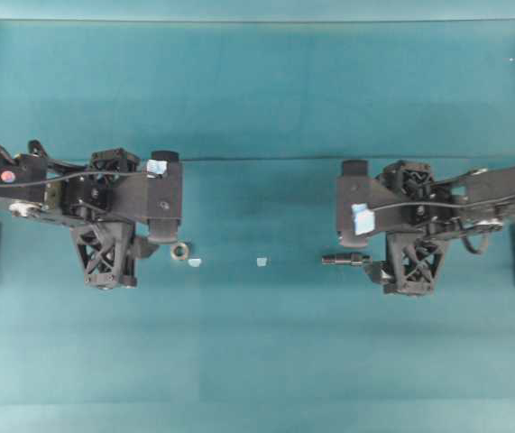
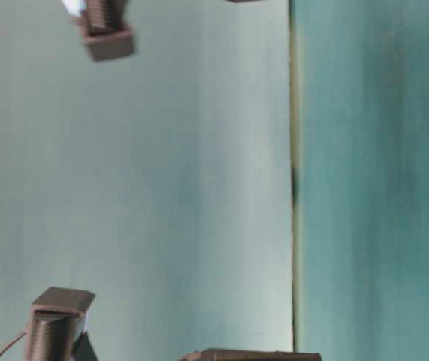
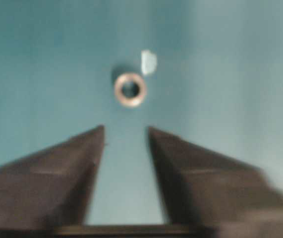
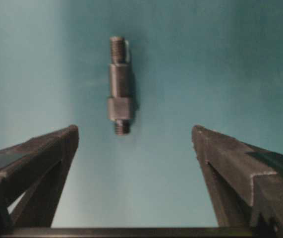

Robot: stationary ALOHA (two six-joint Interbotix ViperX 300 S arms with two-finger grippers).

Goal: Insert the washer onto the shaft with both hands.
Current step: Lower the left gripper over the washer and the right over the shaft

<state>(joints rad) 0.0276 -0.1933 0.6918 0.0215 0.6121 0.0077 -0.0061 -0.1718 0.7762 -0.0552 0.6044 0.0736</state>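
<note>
Teal table [image 1: 257, 361] holds one washer [image 1: 179, 252], one shaft [image 1: 344, 259] and two pale scraps [image 1: 195, 262]. My left gripper [image 3: 125, 131] gapes empty just behind the washer; my right gripper [image 4: 134, 134] spreads wide, empty, near the shaft.

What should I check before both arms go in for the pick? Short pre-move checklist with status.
1. Left gripper open, nothing between the fingers: ok.
2. Right gripper open wide, empty: ok.
3. Washer lying flat on the mat, hole up, ahead of the left fingertips: ok.
4. Shaft lying on its side, apart from both right fingers: ok.
5. Pale scrap close beside the washer; touching or not: cannot tell.
6. Left jaw gap wide enough to take the washer: ok.
</note>
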